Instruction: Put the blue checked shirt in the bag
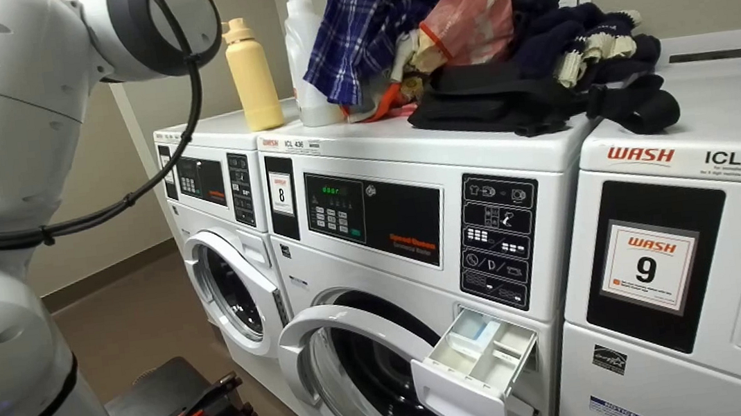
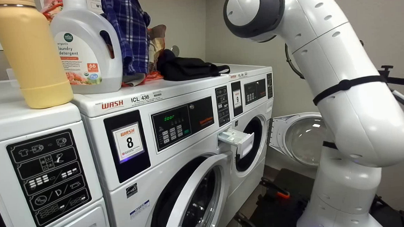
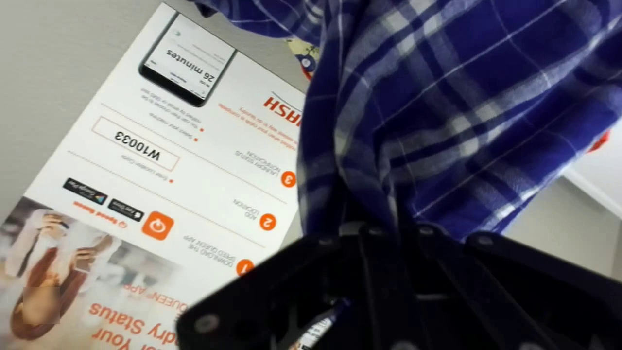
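As the hand [image 3: 388,231] grips it, the shirt [image 1: 361,31] hangs lengthwise downward.

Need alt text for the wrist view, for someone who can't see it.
Dark jaws at the bottom are closed on the blue checked shirt, its bunched cloth filling much of the upper right. At left, a laundry-status poster on a pale wall appears upside down, with a pictured phone reading "26 minutes".
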### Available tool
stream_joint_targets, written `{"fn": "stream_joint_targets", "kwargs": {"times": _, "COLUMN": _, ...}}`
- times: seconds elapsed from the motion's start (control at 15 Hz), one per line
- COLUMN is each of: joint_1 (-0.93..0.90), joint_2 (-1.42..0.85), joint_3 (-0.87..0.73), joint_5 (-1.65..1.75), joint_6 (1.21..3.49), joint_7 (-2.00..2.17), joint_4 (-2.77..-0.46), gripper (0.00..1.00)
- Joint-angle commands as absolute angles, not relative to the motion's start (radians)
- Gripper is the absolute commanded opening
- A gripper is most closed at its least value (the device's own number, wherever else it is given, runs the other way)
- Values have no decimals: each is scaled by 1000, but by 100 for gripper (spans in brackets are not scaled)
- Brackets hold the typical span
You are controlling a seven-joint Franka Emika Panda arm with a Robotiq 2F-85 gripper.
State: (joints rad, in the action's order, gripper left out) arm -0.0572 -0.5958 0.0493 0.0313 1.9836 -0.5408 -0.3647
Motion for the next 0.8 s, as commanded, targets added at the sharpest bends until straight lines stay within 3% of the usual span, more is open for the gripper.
{"fn": "stream_joint_targets", "kwargs": {"times": 0.0, "joint_1": -80, "joint_2": -634, "joint_3": -12, "joint_5": 101, "joint_6": 2111, "joint_7": -407, "joint_4": -365, "gripper": 1}}
{"fn": "stream_joint_targets", "kwargs": {"times": 0.73, "joint_1": -97, "joint_2": -714, "joint_3": -120, "joint_5": 212, "joint_6": 2298, "joint_7": -95, "joint_4": -365, "gripper": 1}}
